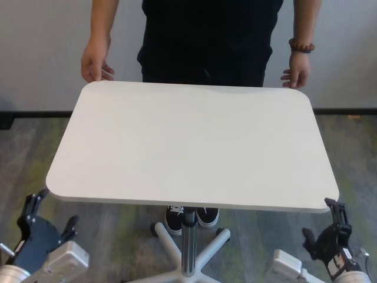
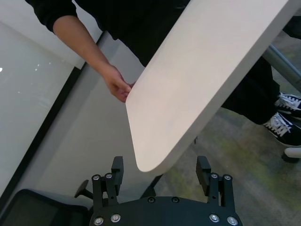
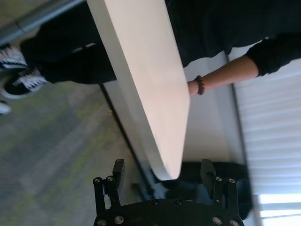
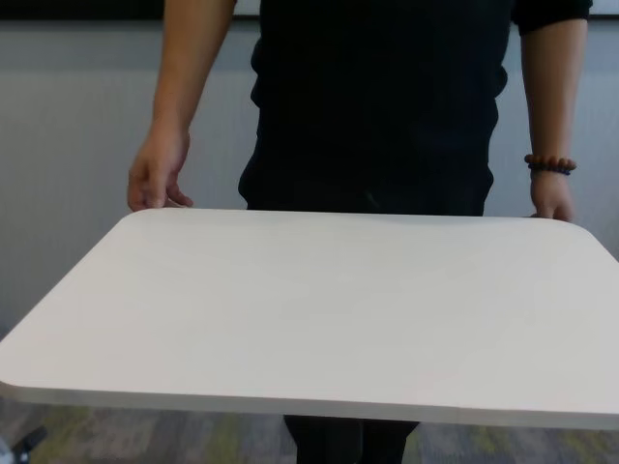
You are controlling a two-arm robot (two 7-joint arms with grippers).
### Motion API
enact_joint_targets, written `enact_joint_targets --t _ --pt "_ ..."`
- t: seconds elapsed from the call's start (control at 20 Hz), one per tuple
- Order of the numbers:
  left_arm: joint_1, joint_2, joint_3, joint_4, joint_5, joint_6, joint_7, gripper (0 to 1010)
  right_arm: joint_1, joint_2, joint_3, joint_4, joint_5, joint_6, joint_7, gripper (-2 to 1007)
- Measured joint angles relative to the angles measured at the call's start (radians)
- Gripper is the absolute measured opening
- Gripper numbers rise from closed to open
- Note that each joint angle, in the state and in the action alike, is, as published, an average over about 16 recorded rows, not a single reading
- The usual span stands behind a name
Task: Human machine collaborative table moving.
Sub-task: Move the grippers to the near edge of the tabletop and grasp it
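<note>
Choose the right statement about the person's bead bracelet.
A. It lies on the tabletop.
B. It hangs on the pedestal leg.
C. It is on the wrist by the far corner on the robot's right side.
C: the bead bracelet circles the wrist at the table's far right corner.

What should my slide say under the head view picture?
Person holds white table's far corners; both robot grippers wait open below.

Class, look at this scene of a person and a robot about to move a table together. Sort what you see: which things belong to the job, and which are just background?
Belongs to the job:
- large white rectangular tabletop on a slim metal pedestal leg
- person in black top, hands at the far corners
- robot's black left hand, open at its near corner
- robot's black right hand, open at its near corner

Just background:
- grey-green carpet
- black office chair
</note>
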Motion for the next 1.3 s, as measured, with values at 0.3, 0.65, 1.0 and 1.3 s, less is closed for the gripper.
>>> enact_joint_targets --t 0.3,0.65,1.0,1.3 --pt "-0.04 -0.064 0.018 0.043 0.043 0.007 0.017 1000 0.07 -0.027 -0.042 0.076 -0.112 0.052 0.003 1006" --pt "-0.064 -0.112 0.016 0.078 0.06 -0.001 0.025 1000 0.131 -0.059 -0.058 0.156 -0.164 0.042 0.021 1006" --pt "-0.071 -0.134 -0.001 0.111 0.061 -0.016 0.024 1000 0.175 -0.091 -0.064 0.221 -0.198 0.021 0.028 1006" --pt "-0.075 -0.148 -0.015 0.142 0.063 -0.028 0.022 1000 0.203 -0.118 -0.072 0.268 -0.236 0.017 0.027 1006"
